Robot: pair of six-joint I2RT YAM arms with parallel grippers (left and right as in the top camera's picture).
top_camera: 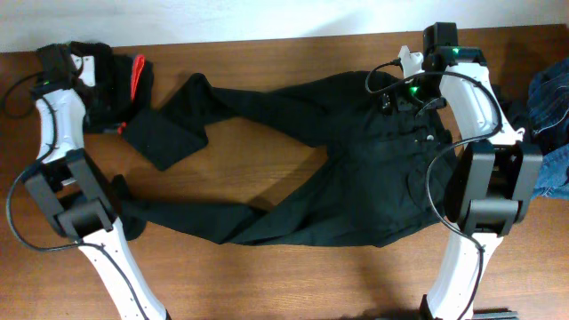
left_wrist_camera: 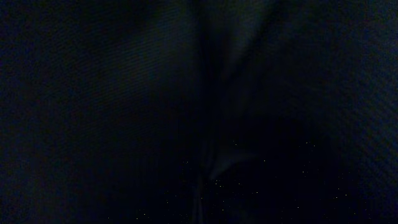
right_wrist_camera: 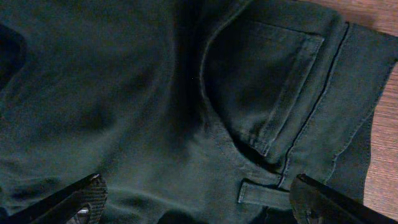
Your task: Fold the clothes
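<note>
Black twill under the right claw [right_wrist_camera: 199,202]: it is released, jaws spread wide, with only two dark tips showing at the bottom corners, the rest cut off by the frame edge. Can't tell if the tips touch the cloth. Between them lie the black jeans [right_wrist_camera: 124,106], waist end, with a curved seam, a stitched pocket [right_wrist_camera: 267,81] and a flat belt loop [right_wrist_camera: 261,193]. From above, the jeans sprawl across the middle of the wooden table [top_camera: 267,267], the legs splayed toward the left, creased and partly doubled over. The right arm hides part of the waist.

The left claw [top_camera: 76,64] is clenched. Its wrist view is all dark, blurry weave with no fingers visible, so whether it grips cloth is unclear. It sits on a dark pile [top_camera: 111,84] at the far left corner, rumpled, with a red strip showing. Blue denim [top_camera: 551,98] is bunched at the right edge, cut off.
</note>
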